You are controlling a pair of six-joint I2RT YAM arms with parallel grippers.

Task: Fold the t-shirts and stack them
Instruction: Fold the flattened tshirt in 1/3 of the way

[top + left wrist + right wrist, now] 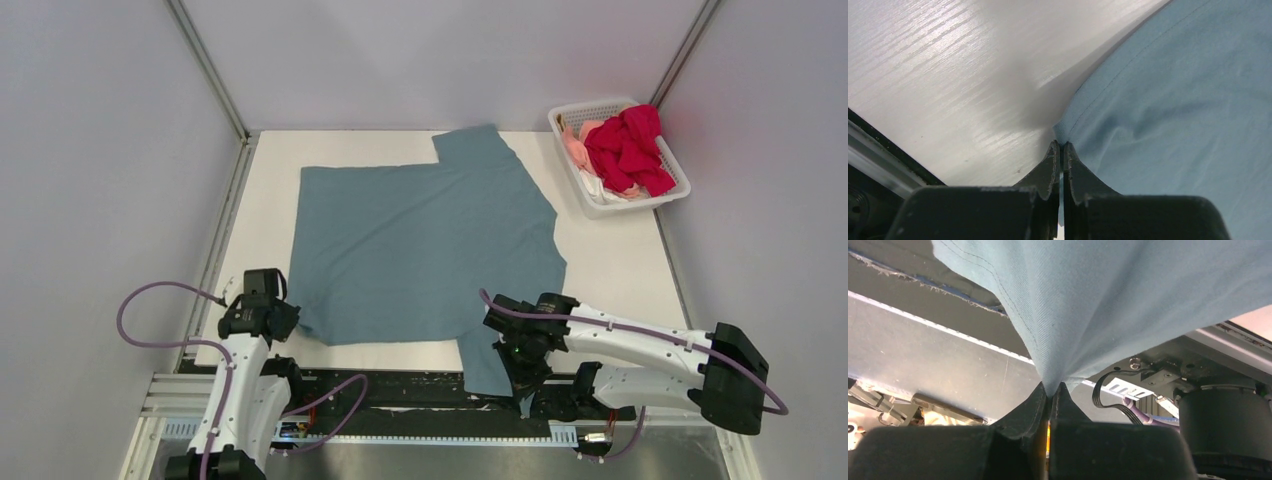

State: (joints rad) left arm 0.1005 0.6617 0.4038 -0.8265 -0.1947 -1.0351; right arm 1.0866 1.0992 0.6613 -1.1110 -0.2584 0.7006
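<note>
A large dusty blue-grey t-shirt (420, 245) lies spread flat on the white table (625, 265), one sleeve at the far edge and the other sleeve hanging over the near edge. My left gripper (290, 322) is shut on the shirt's near left corner (1068, 131), low at the table. My right gripper (527, 368) is shut on the near sleeve (1088, 305), pinching its cloth beyond the table's near edge. A bright red t-shirt (630, 150) and a pale pink one (577, 147) lie bunched in the white basket.
The white lattice basket (600, 205) stands at the far right corner. Metal frame posts stand at the back corners. A black rail (400, 385) and cables run along the near edge between the arm bases.
</note>
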